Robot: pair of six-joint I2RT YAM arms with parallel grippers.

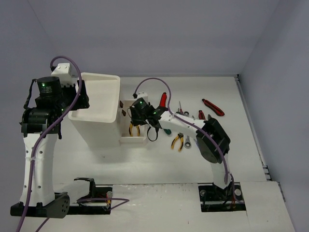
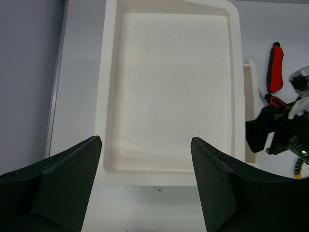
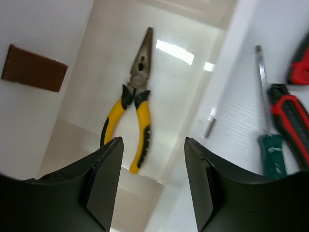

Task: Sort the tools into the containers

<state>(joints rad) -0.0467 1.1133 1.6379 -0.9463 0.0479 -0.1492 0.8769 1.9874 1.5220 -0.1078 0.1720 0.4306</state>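
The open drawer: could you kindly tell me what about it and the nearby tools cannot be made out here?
Top view: the right pincer covers much of the drawer; only the pliers' handles show.
Right wrist view: the red-and-black handle is cut off by the right edge.
Left wrist view: the tray hides whatever sits beneath it.

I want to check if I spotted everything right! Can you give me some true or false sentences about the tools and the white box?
The yellow pliers lie inside the open drawer. True.
The right gripper is squeezing the pliers. False: its jaws are open and the pliers lie loose below them.
The tray on top of the box is full. False: it is empty.
The left gripper is open and holds nothing. True.
A red knife lies on the table. True.
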